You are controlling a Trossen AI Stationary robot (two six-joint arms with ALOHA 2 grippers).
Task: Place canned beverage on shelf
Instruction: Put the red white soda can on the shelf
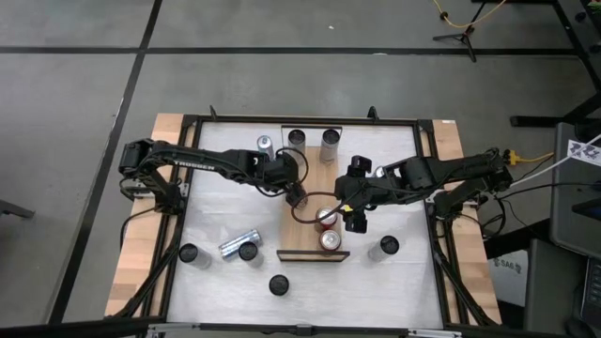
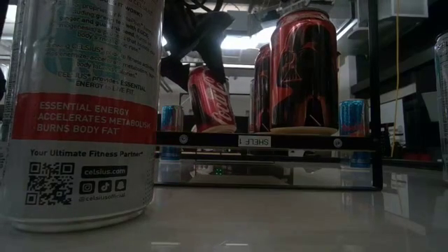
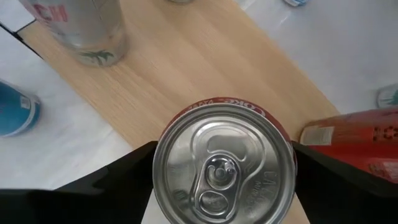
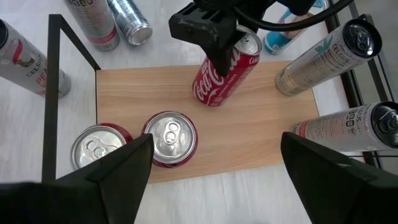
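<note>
Over the long light-brown wooden shelf plank (image 1: 305,202), mid-length, left gripper (image 4: 219,45) is opening around the red Coca-Cola aluminium can (image 4: 225,73), fingers either side of it just under the rim. Can's long axis is tilted, top leaning back toward the left arm at approx 10 o'clock in high view; low view puts its base at or just above the plank, can't tell which. Judgement: needs uprighting before full release, else it tips.

Toward 5 o'clock from it, two upright red cans (image 4: 168,138) stand at the dark-lip end, apart from the tilted can. Open wood between, so room to set down.

Right gripper (image 1: 355,214) hovers beside those two at approx 3 o'clock, fingers spread wide, holding nothing. Left arm is nearer, already at the can.
</note>
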